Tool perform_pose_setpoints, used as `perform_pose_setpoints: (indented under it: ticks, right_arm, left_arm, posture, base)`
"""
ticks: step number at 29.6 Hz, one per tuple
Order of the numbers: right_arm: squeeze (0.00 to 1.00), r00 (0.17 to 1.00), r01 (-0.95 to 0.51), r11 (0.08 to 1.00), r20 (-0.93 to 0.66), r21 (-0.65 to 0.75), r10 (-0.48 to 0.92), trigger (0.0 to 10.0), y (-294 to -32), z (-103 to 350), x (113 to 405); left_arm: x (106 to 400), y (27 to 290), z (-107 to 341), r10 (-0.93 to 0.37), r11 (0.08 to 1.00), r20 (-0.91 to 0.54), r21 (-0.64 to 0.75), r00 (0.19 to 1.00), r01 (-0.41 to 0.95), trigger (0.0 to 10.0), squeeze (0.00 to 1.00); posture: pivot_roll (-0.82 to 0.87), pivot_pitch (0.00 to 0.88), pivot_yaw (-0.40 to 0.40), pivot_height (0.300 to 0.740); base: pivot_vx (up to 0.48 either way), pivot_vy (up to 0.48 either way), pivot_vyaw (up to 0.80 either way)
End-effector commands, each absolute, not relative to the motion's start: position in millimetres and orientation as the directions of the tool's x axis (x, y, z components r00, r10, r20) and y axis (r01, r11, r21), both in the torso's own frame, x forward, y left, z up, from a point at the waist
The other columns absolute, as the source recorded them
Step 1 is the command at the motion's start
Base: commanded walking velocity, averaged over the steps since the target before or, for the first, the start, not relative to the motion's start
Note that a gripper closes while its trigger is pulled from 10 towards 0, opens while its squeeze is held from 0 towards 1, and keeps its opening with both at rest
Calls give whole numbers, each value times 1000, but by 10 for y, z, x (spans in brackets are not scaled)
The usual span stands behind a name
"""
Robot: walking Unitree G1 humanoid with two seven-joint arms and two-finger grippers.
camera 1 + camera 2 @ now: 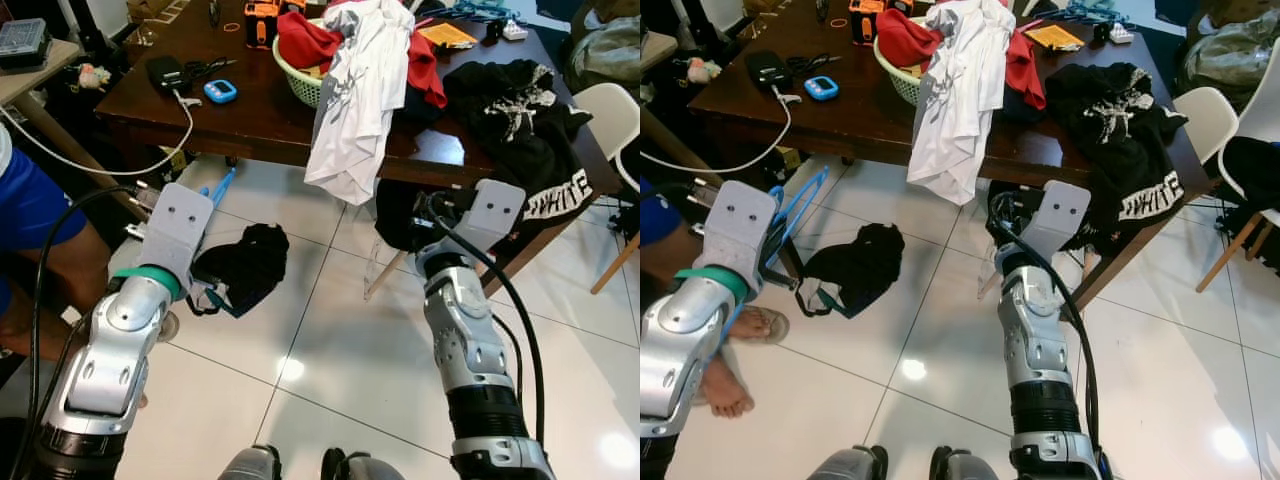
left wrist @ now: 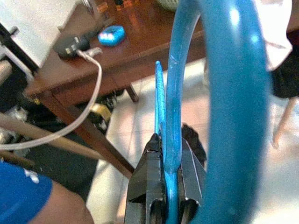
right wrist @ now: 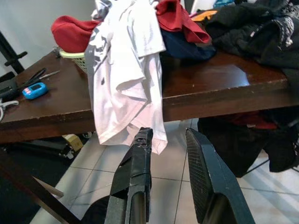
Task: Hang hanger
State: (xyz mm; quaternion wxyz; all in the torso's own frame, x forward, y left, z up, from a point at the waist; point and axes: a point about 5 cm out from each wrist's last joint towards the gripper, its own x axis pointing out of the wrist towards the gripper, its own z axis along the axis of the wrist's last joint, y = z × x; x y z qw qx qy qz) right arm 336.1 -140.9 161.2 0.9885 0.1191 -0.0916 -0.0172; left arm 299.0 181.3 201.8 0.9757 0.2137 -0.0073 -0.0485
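A blue plastic hanger (image 2: 174,107) stands between the fingers of my left gripper (image 2: 169,141), which is shut on its stem; its hook curves close past the wrist camera. From the head, a piece of the blue hanger (image 1: 221,187) sticks out beyond my left wrist, low beside the table's front left leg. My right gripper (image 3: 168,134) is open and holds nothing. It points at a white shirt (image 3: 125,79) that drapes over the table's front edge, with its hem a short way beyond the fingertips.
The dark wooden table (image 1: 250,118) carries a green basket (image 1: 300,80) of red clothes, a black printed shirt (image 1: 530,130) and small gadgets. A black garment (image 1: 245,265) lies on the tiled floor. A person (image 1: 25,205) sits at my left, feet (image 1: 740,330) near my arm. White chair (image 1: 612,115) at the right.
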Motion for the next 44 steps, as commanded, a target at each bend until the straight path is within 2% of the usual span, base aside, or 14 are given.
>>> perform_pose_setpoints:
  ticks: [1, 3, 7, 9, 11, 18, 36, 38, 44]
  right_arm:
    - [0, 972, 14, 989, 230, 144, -48, 10000, -1426, 1682, 3389]
    - [0, 964, 27, 995, 260, 93, -50, 10000, -1445, 1723, 3395]
    - [0, 958, 44, 996, 280, 77, -64, 10000, -1487, 1771, 3410]
    - [0, 930, 70, 997, 360, 32, -76, 10000, -1565, 1922, 3438]
    - [0, 902, 60, 998, 425, 31, -67, 10000, -1570, 2080, 3455]
    - [0, 876, 9, 999, 481, 49, -32, 10000, -1467, 2262, 3435]
    - [0, 895, 3, 996, 443, 89, -42, 10000, -1467, 2164, 3463]
    - [0, 910, 20, 985, 405, 172, -89, 10000, -1544, 2140, 3493]
    - [0, 910, 43, 981, 399, 191, -117, 10000, -1618, 2149, 3505]
  left_arm:
    - [3012, 1892, 2383, -92, 905, 139, 426, 986, 24, 10000, 0]
    - [3022, 1934, 2518, -84, 907, 188, 421, 979, -3, 10000, 0]
    - [3030, 1982, 2653, -69, 917, 232, 397, 970, -29, 10000, 0]
    - [3051, 2044, 2881, -24, 957, 308, 281, 951, -67, 10000, 0]
    - [3059, 2035, 3025, -10, 966, 362, 243, 932, -84, 10000, 0]
    - [3045, 2034, 3141, -5, 951, 425, 283, 905, -127, 10000, 0]
    - [3078, 2106, 3167, 24, 947, 422, 281, 906, -156, 10000, 0]
    - [3082, 2109, 3163, 22, 946, 421, 284, 907, -155, 10000, 0]
    - [3083, 2109, 3150, 21, 946, 417, 285, 909, -152, 10000, 0]
  posture:
    - [151, 48, 24, 740]
    - [151, 48, 24, 740]
    - [158, 52, 25, 740]
    - [168, 55, 28, 740]
    - [168, 54, 28, 740]
    - [171, 61, 22, 740]
    - [172, 78, 24, 740]
    - [172, 78, 24, 740]
    - [169, 83, 21, 740]
  base:
    - [0, 0, 0]
    - [0, 0, 0]
    - [0, 0, 0]
    - [0, 0, 0]
    - [0, 0, 0]
    - [40, 0, 0]
    - [412, 0, 0]
    - [465, 0, -800]
    - [469, 0, -800]
